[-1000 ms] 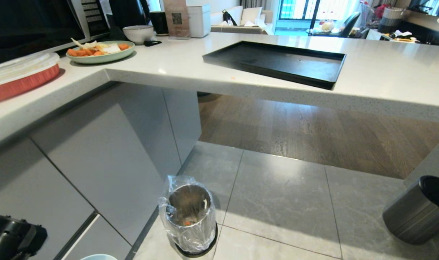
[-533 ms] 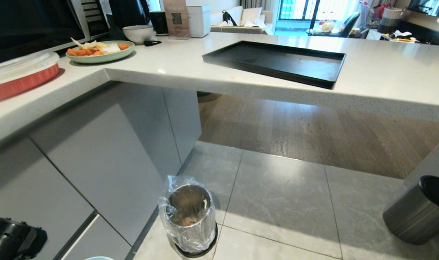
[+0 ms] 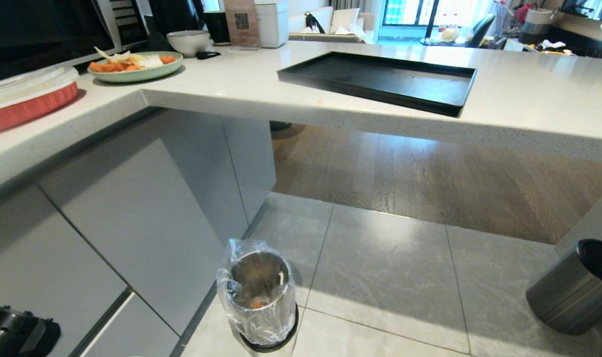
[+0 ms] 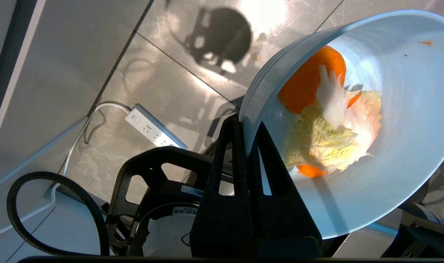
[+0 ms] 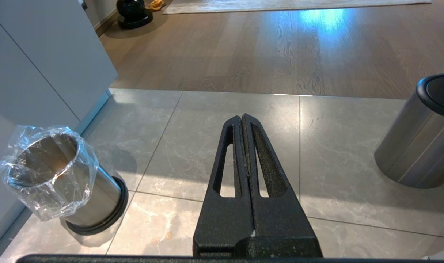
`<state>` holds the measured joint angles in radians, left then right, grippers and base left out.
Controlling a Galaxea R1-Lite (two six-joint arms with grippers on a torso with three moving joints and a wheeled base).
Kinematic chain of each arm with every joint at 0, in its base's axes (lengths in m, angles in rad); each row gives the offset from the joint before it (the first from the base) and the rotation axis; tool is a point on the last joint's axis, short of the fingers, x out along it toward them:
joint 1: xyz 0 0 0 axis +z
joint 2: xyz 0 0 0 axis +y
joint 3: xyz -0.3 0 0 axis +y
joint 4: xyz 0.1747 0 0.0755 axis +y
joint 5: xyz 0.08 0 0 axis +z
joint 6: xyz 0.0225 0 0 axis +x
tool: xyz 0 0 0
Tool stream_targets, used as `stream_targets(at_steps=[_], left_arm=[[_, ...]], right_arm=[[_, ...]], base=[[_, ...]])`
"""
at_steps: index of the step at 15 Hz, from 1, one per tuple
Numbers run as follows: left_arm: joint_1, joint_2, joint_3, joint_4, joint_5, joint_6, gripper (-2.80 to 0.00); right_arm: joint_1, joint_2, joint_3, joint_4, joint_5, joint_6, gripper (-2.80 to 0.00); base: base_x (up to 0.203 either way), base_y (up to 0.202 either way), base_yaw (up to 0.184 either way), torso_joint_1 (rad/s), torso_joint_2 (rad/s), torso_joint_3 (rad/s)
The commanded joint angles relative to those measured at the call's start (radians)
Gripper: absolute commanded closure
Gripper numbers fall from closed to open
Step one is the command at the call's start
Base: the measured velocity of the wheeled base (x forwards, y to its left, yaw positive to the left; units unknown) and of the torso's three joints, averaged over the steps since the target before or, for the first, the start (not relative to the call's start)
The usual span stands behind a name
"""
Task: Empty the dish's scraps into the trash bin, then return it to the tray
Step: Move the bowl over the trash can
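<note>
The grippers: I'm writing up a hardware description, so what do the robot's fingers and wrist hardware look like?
Both the left gripper and the right gripper have matte black, finely textured fingers, tapering to a point, each with a long slot cut through it. Beside the left one sit a black bracket with triangular openings, a small white label and a looping black cable.

A pale speckled counter (image 3: pixel 519 99) overhangs flat grey cabinet fronts (image 3: pixel 132 213). Below, grey marbled floor tiles (image 3: pixel 380 277) meet dark wood flooring (image 3: pixel 429 178). Daylight enters through a far window (image 3: pixel 410 12).
</note>
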<state>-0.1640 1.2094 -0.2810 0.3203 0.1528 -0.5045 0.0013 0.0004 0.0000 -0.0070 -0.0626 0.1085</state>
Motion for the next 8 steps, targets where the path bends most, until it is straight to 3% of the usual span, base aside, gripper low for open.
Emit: stream_targets(at_steps=[1, 8], left_arm=[[0.000, -0.007, 0.006, 0.002, 0.002, -0.003, 0.00], [0.000, -0.007, 0.005, 0.000, 0.002, -0.003, 0.00]], right_arm=[[0.000, 0.001, 0.000, -0.001, 0.000, 0.000, 0.00], [0.000, 0.001, 0.000, -0.001, 0.000, 0.000, 0.00]], base=[[0.000, 0.000, 0.000, 0.000, 0.00, 0.000], [0.000, 0.000, 0.000, 0.000, 0.00, 0.000]])
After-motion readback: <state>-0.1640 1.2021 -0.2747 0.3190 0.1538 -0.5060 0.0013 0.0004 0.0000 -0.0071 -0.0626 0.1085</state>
